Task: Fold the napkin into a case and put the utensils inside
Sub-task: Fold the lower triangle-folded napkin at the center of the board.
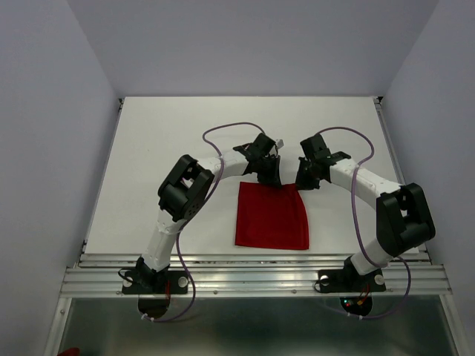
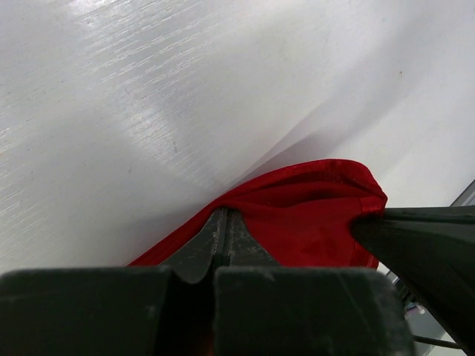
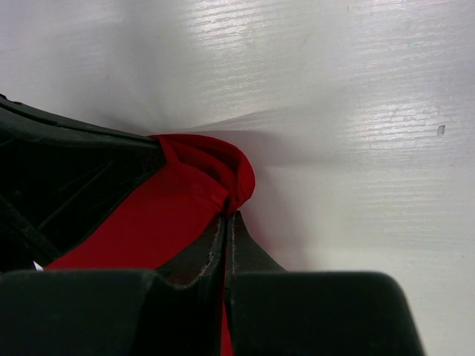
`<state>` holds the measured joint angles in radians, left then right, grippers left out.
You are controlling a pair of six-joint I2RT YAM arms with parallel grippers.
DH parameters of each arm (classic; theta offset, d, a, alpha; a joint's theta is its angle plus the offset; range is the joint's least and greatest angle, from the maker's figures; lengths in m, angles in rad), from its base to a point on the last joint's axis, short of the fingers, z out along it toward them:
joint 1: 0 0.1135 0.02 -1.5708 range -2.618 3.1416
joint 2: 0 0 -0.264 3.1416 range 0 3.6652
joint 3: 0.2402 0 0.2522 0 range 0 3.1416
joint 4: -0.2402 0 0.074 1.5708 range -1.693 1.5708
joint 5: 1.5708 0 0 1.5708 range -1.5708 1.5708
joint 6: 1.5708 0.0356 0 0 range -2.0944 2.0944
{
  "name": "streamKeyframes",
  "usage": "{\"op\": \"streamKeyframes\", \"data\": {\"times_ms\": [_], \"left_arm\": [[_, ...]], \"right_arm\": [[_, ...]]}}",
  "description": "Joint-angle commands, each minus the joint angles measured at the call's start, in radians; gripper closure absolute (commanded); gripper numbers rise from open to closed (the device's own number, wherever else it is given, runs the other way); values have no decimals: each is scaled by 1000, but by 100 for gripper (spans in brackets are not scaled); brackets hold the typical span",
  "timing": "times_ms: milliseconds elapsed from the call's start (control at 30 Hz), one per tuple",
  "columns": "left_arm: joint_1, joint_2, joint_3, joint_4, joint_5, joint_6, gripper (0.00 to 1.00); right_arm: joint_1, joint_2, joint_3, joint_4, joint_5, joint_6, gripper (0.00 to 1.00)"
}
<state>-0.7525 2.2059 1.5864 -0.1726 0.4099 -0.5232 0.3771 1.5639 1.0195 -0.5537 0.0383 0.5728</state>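
Napkin [image 1: 272, 219] lies on the table [image 1: 185, 126], stretching near from its far edge, which left jaws pinch between the corners and right jaws at the right corner.

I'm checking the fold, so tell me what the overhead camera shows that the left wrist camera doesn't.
Only overhead: the whole napkin lying on the table, both arms bent over its far edge. Only left wrist: the left gripper shut on the cloth, the edge puffed up. Both: red cloth, white table, the right gripper at the right corner.
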Motion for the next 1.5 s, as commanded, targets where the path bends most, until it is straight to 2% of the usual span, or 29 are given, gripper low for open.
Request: {"op": "streamKeyframes", "data": {"times_ms": [0,667,800,967,1067,1467], "left_arm": [[-1,8,18,-4,-14,15,100],[15,-8,-28,27,-6,8,100],[18,-9,-34,30,-5,8,100],[27,-40,-63,39,-3,12,100],[28,-49,-77,42,-5,20,100],[31,-83,-108,44,-5,42,100]], "right_arm": [[28,-21,51,-9,-21,22,99],[189,114,142,28,25,190,99],[189,116,145,23,37,200,99],[189,61,120,-14,158,222,99],[166,27,90,-18,178,213,99],[135,33,82,-64,287,177,99]]}}
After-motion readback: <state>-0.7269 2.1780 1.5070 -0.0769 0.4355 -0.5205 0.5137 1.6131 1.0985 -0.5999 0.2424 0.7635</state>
